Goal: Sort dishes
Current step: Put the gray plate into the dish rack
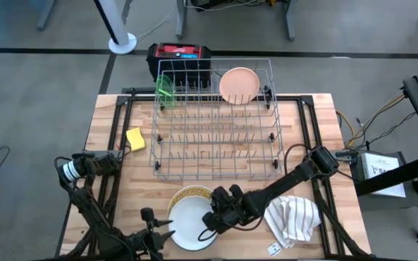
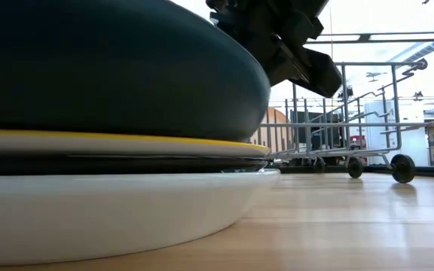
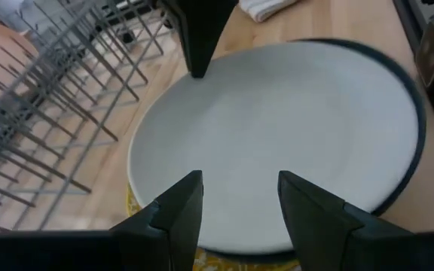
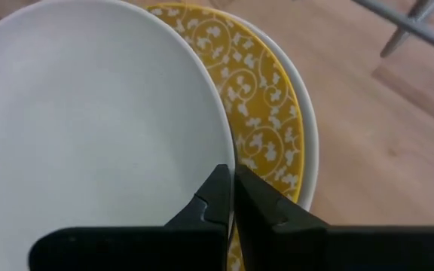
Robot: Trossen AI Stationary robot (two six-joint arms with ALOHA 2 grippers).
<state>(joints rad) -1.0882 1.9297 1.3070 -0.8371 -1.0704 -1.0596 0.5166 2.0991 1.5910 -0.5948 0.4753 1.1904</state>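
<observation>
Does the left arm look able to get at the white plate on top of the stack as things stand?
Probably yes: the left gripper hovers open right at the white plate, nothing between. But the right gripper is shut on that plate's rim, so they'd crowd.

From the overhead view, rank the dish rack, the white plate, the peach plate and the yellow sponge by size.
1. Dish rack
2. White plate
3. Peach plate, standing tilted in the rack, so unsure
4. Yellow sponge

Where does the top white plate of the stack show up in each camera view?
High view: white plate, bottom centre, by the right gripper.
Low view: its dark underside, upper left.
Left wrist view: centre.
Right wrist view: left half.
Shared landmark: the wire dish rack.
</observation>
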